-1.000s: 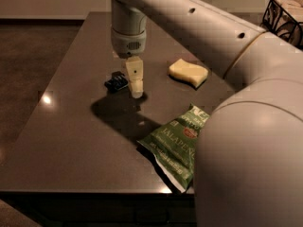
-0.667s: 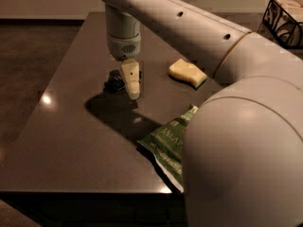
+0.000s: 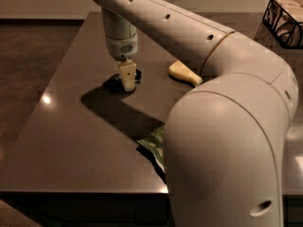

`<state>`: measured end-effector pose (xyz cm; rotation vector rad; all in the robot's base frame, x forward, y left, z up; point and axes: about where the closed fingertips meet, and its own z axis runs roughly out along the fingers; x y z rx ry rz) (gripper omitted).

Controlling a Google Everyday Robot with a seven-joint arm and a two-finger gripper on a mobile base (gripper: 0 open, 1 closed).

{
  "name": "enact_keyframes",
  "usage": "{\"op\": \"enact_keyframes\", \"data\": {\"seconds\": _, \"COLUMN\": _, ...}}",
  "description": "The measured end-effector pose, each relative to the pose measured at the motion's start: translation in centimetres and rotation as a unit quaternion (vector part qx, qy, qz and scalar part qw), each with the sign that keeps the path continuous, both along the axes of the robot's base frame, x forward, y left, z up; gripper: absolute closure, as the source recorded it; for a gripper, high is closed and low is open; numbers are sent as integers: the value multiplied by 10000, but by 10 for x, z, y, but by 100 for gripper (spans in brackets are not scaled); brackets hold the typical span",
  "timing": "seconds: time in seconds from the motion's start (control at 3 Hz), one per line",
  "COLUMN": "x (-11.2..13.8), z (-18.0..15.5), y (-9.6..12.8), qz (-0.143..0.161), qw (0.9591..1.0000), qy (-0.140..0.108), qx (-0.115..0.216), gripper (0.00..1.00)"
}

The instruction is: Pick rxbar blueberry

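The rxbar blueberry [image 3: 113,83] is a small dark bar lying on the dark table [image 3: 71,126], mostly hidden behind the gripper. My gripper [image 3: 127,83] points straight down right at the bar, its pale fingers [image 3: 126,75] reaching the table surface by it. The arm stretches from the lower right across the table.
A pale yellow sponge [image 3: 182,72] lies right of the gripper, partly hidden by the arm. A green chip bag [image 3: 155,145] peeks out under the arm near the front edge. A wire basket [image 3: 284,20] stands at the far right.
The gripper has moved left and down onto the bar. The arm now covers more of the chip bag and the sponge.
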<state>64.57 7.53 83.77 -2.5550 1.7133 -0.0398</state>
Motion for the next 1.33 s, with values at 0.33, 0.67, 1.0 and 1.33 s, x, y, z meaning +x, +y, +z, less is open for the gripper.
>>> {"op": "enact_keyframes", "data": {"seconds": 0.33, "x": 3, "z": 4, "y": -5, "qz": -31, "qw": 10000, "qy": -4, "qx": -20, "gripper": 64}}
{"op": "enact_keyframes", "data": {"seconds": 0.67, "x": -5, "z": 24, "y": -12, "qz": -90, "qw": 9997, "qy": 21, "qx": 233, "gripper": 88}}
{"op": "enact_keyframes", "data": {"seconds": 1.0, "x": -20, "z": 52, "y": -14, "qz": -80, "qw": 9980, "qy": 74, "qx": 627, "gripper": 100}}
{"op": "enact_keyframes", "data": {"seconds": 1.33, "x": -37, "z": 83, "y": -8, "qz": 42, "qw": 9952, "qy": 49, "qx": 981, "gripper": 100}}
